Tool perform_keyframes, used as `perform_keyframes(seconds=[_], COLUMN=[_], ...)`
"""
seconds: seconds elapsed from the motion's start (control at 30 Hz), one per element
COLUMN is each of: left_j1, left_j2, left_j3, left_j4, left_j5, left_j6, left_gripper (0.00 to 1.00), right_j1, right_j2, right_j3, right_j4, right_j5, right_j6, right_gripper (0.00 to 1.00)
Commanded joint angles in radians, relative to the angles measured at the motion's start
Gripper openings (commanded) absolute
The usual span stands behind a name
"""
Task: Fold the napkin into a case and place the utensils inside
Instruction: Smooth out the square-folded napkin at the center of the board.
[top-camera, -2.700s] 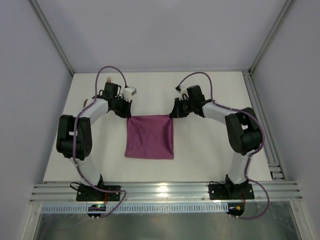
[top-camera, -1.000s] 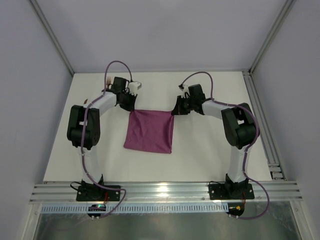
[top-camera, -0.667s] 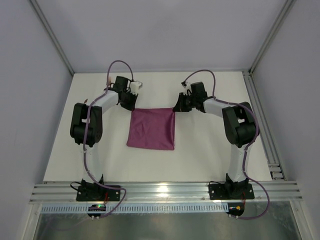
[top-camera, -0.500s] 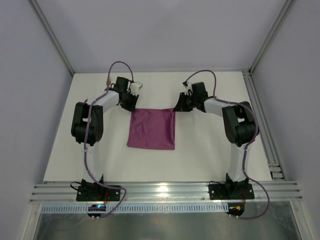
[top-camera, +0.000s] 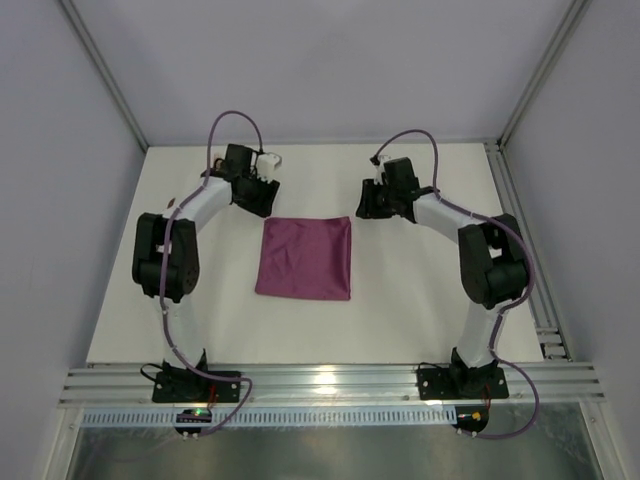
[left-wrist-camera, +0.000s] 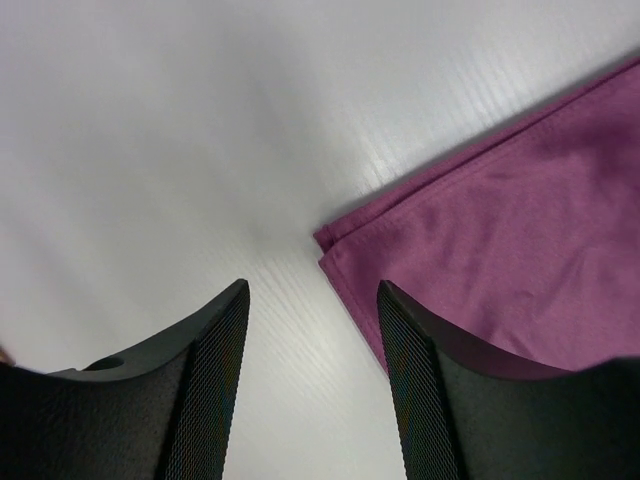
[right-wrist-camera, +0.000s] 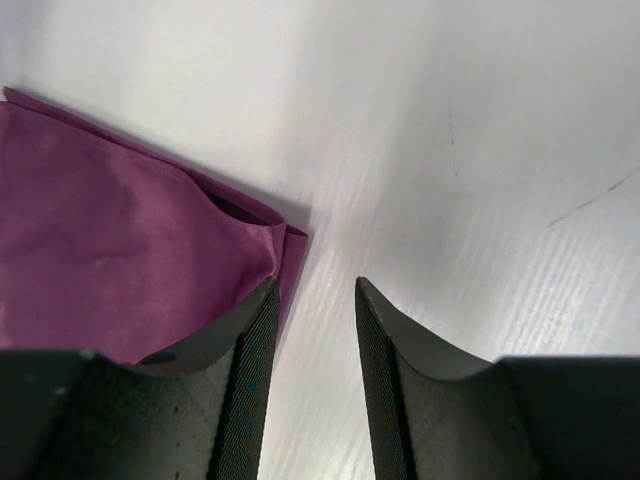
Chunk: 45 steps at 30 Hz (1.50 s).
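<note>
Top external: napkin (top-camera: 305, 258) flat, ctr table (top-camera: 420, 300)

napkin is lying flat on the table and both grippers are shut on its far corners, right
Not quite. The napkin does lie flat on the table, but neither gripper is shut on it. The left wrist view shows the left gripper with its jaws apart, and the right wrist view shows the same for the right gripper. Each far corner lies loose on the table, ungripped.

one napkin (top-camera: 305, 258), two grippers (top-camera: 263, 198) (top-camera: 364, 208)
</note>
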Motion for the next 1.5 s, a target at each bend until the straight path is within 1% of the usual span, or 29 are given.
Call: perform_keyframes(seconds=[0.0, 0.03, 0.07, 0.1, 0.13, 0.17, 0.2, 0.27, 0.4, 0.47, 0.57, 0.6, 0.67, 0.8, 0.97, 1.07, 1.23, 1.37, 1.47], left_j1=[-0.01, -0.013, -0.016, -0.028, -0.035, -0.042, -0.061, -0.087, -0.102, -0.108, -0.108, -0.108, -0.108, -0.108, -0.108, -0.108, -0.108, -0.108, -0.108], left_j2=[-0.171, -0.191, -0.213, -0.248, -0.26, -0.27, -0.279, -0.284, -0.276, -0.242, -0.192, -0.181, -0.164, -0.158, -0.153, -0.164, -0.185, -0.205, -0.213], left_j3=[-0.026, -0.054, -0.086, -0.12, -0.187, -0.218, -0.243, -0.316, -0.396, -0.415, -0.416, -0.418, -0.419, -0.438, -0.447, -0.445, -0.436, -0.438, -0.438], left_j4=[-0.027, -0.033, -0.033, -0.032, -0.029, -0.033, -0.038, -0.035, -0.006, 0.001, 0.001, 0.004, 0.008, 0.027, 0.047, 0.056, 0.054, 0.057, 0.059], left_j5=[0.024, 0.024, 0.022, 0.019, 0.018, 0.013, 0.001, -0.002, 0.002, 0.002, -0.022, -0.031, -0.056, -0.076, -0.08, -0.067, -0.022, -0.011, -0.008], left_j6=[-0.013, -0.012, -0.009, -0.004, -0.001, 0.002, 0.014, 0.019, 0.019, 0.017, 0.016, 0.016, 0.016, 0.019, 0.024, 0.027, 0.03, 0.034, 0.034], left_gripper=[0.57, 0.55, 0.53, 0.48, 0.45, 0.41, 0.36, 0.34, 0.34, 0.33, 0.29, 0.23, 0.19, 0.17, 0.17, 0.17, 0.19, 0.24, 0.24], right_j1=[0.077, 0.098, 0.117, 0.143, 0.15, 0.151, 0.151, 0.151, 0.15, 0.132, 0.086, 0.078, 0.066, 0.033, -0.029, -0.046, -0.046, -0.011, 0.039], right_j2=[-0.199, -0.217, -0.243, -0.25, -0.251, -0.25, -0.233, -0.209, -0.133, -0.084, -0.032, -0.024, -0.015, -0.012, -0.018, -0.029, -0.092, -0.159, -0.169], right_j3=[-0.056, -0.076, -0.1, -0.146, -0.168, -0.191, -0.223, -0.242, -0.265, -0.269, -0.295, -0.311, -0.323, -0.358, -0.409, -0.404, -0.352, -0.3, -0.256], right_j4=[-0.023, -0.019, -0.01, 0.016, 0.04, 0.069, 0.123, 0.195, 0.27, 0.305, 0.358, 0.381, 0.39, 0.413, 0.487, 0.468, 0.389, 0.314, 0.29], right_j5=[0.165, 0.173, 0.165, 0.109, 0.067, 0.017, -0.055, -0.099, -0.151, -0.171, -0.2, -0.205, -0.191, -0.189, -0.195, -0.2, -0.194, -0.153, -0.14], right_j6=[-0.076, -0.082, -0.083, -0.076, -0.06, -0.037, 0.01, 0.049, 0.118, 0.151, 0.213, 0.222, 0.234, 0.251, 0.319, 0.317, 0.259, 0.214, 0.19], right_gripper=[0.41, 0.41, 0.38, 0.35, 0.31, 0.21, 0.16, 0.08, 0.04, 0.04, 0.04, 0.04, 0.04, 0.04, 0.04, 0.04, 0.04, 0.04, 0.04])
